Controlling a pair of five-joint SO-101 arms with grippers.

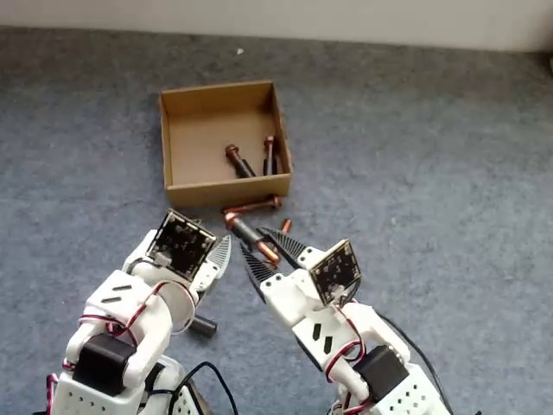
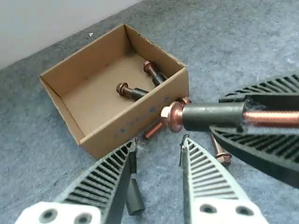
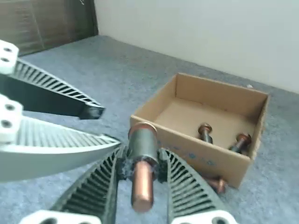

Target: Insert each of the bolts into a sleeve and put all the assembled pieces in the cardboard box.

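Grey carpet (image 1: 432, 130) runs to a pale wall (image 1: 346, 13) at its far edge. The left gripper (image 2: 159, 154) hangs low, angled toward the box, with its fingers partly open and nothing between them. A loose sleeve (image 1: 205, 325) lies beside that arm. The cardboard box (image 1: 229, 192) sits toward the carpet's far edge and holds two assembled pieces (image 1: 239, 162). Its blue print (image 2: 140, 116) is too small to read. A bare bolt (image 1: 251, 207) lies against its near wall. The right gripper (image 3: 141, 156) clamps a sleeved bolt (image 3: 141, 144) just before the box.

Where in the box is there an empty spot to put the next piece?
The cardboard box floor is bare by its left and far walls. Two assembled pieces crowd its near right corner. Outside, loose bolts, the left gripper and the right gripper crowd the carpet before its front wall.
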